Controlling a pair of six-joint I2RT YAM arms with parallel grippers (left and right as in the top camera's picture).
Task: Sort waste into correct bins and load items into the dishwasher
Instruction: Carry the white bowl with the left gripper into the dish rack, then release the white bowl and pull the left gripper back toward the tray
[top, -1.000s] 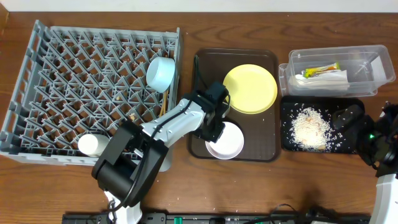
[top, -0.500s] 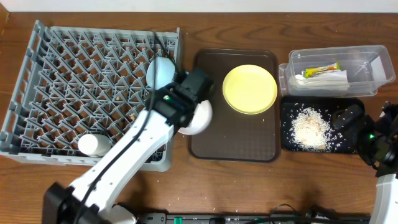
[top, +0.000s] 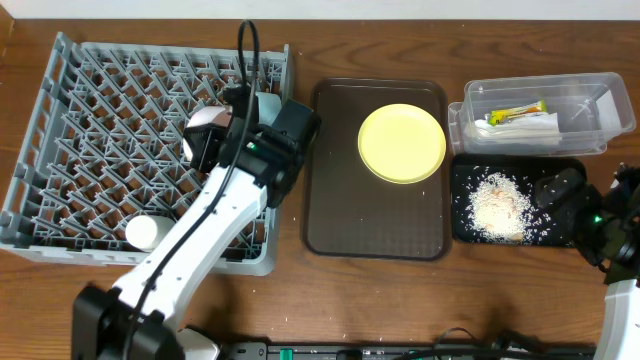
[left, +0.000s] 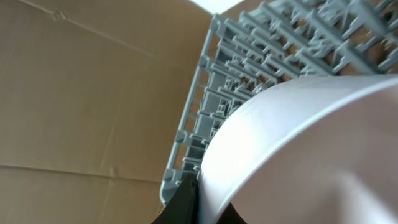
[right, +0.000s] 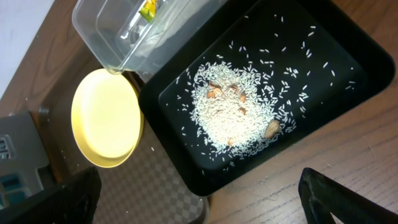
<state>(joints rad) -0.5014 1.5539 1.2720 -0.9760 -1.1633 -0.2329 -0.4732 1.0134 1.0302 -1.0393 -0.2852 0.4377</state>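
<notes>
white bowl (top: 206, 137) tipped on edge, over rack (top: 100, 150)

Tilted white bowl (top: 205, 138) (gripped) over rack (top: 90, 150).

Left arm (top: 190, 240) stretches from bottom left toward upper centre, left gripper (top: 222, 135) clamped on the white bowl (top: 203, 141); right gripper (top: 556, 187) sits spread at right edge.

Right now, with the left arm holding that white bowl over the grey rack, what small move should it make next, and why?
Probably lower the bowl straight down between the pegs of the rack. The left jaws are shut on it and it seems to hang above the lattice rather than rest on it. The cells beneath look free, with the blue bowl just beside.
</notes>
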